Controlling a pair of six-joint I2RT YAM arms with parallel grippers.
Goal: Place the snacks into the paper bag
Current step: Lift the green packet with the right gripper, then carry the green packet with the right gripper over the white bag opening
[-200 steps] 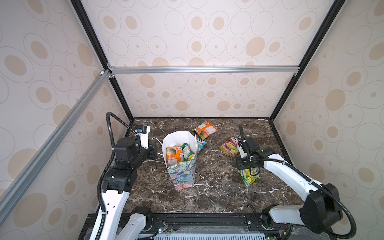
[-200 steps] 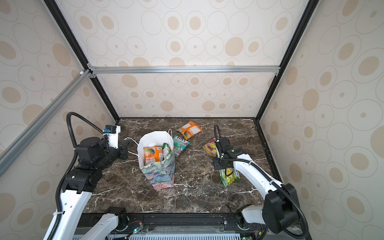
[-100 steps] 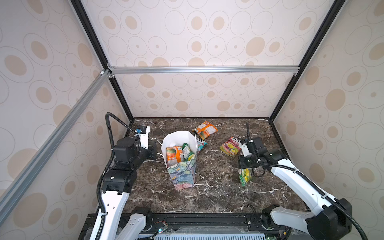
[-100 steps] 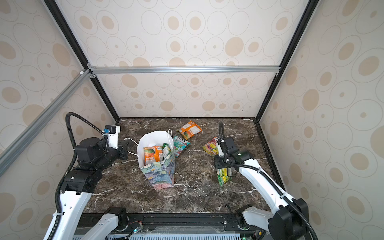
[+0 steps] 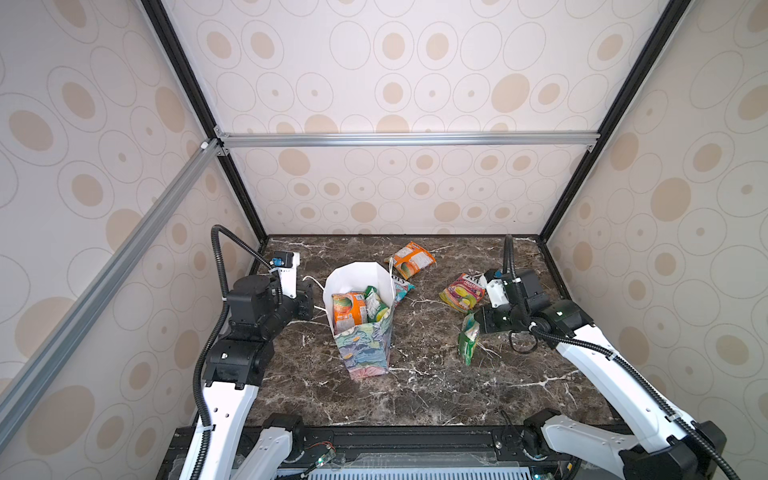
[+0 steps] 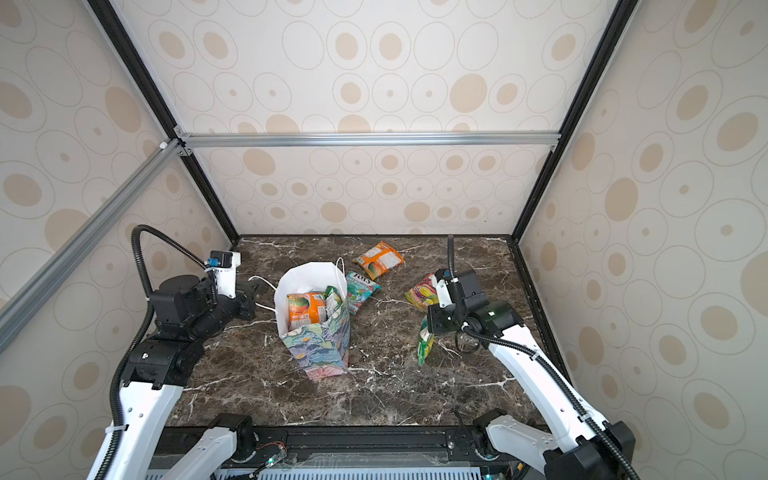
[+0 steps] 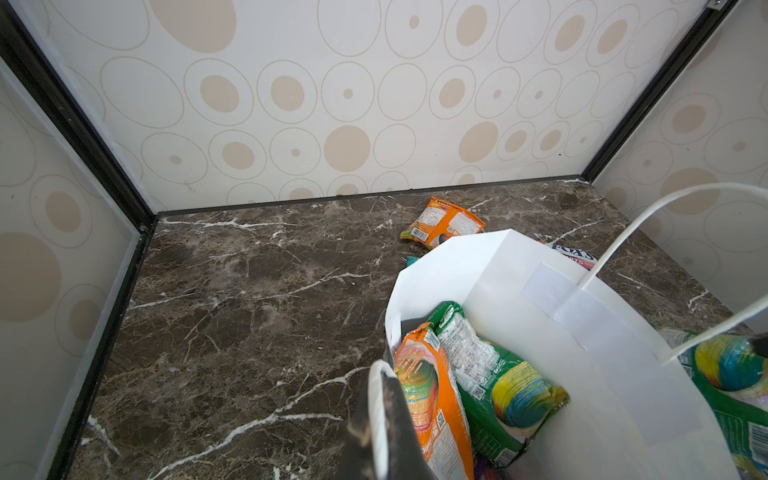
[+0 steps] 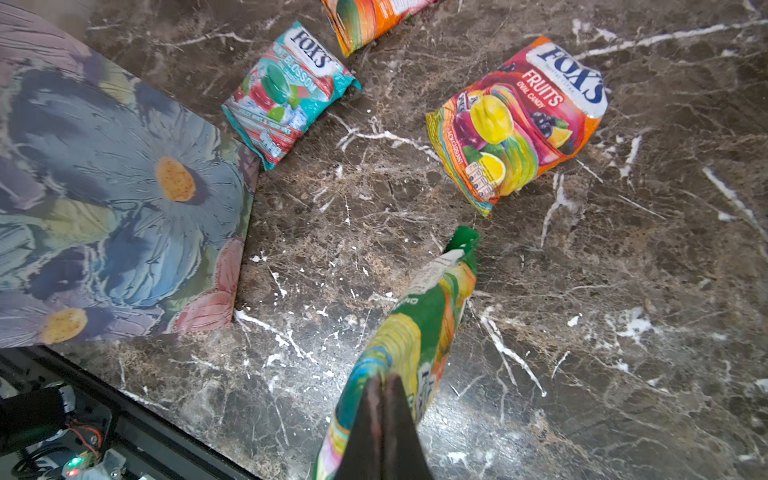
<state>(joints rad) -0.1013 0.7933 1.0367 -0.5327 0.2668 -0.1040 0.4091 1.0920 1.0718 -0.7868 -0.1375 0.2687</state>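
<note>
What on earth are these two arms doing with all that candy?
They are bagging snacks. The left tool pinches the cord handle of the paper bag. The right tool holds a green packet dangling over the table. Two bagged packets show inside; three lie outside: orange packet, teal packet, red-yellow packet.

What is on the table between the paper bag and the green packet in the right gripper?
Nothing; bare marble tabletop separates the paper bag and the green packet, clear in both top views and the right wrist view.
</note>
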